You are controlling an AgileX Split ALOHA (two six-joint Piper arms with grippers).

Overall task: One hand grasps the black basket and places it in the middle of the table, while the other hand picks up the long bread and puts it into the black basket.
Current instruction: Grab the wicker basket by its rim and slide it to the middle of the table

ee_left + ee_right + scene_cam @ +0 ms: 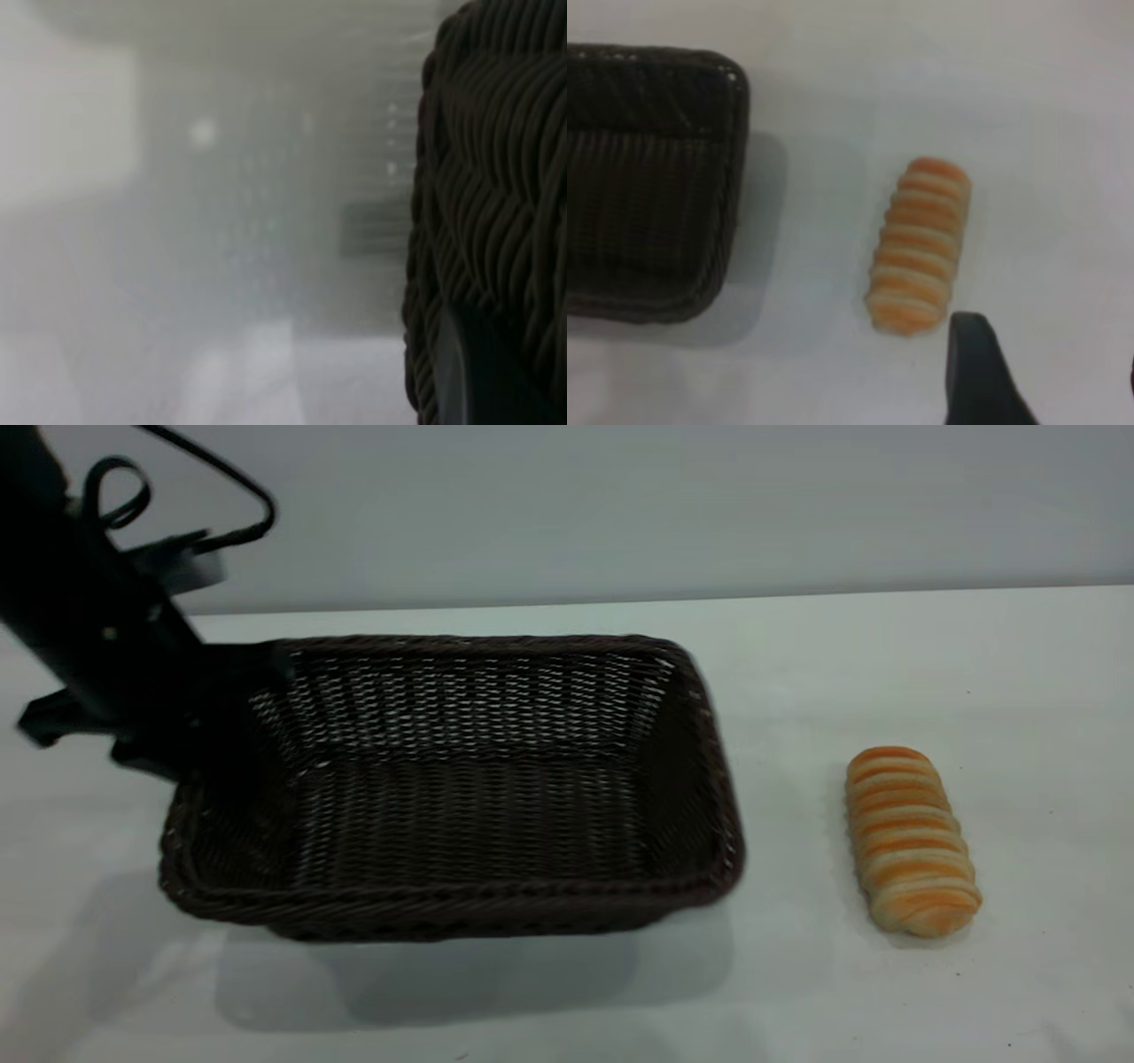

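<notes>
Gripping the braided rim at the left end of the large dark woven wicker basket (461, 797), the left gripper (208, 735) sits at the frame's left, one finger (456, 372) pressed against the weave. At the right wrist view's lower edge one dark finger (974, 372) of the right gripper (1050, 381) hovers near the small ribbed golden-orange bread roll (910, 840); fingers spread apart. Bread lies on the white table (886, 664), right of centre, apart from the basket

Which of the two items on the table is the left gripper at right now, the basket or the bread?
The black basket: the left gripper is at its left rim. The long bread lies apart on the table, to the basket's right, untouched.
</notes>
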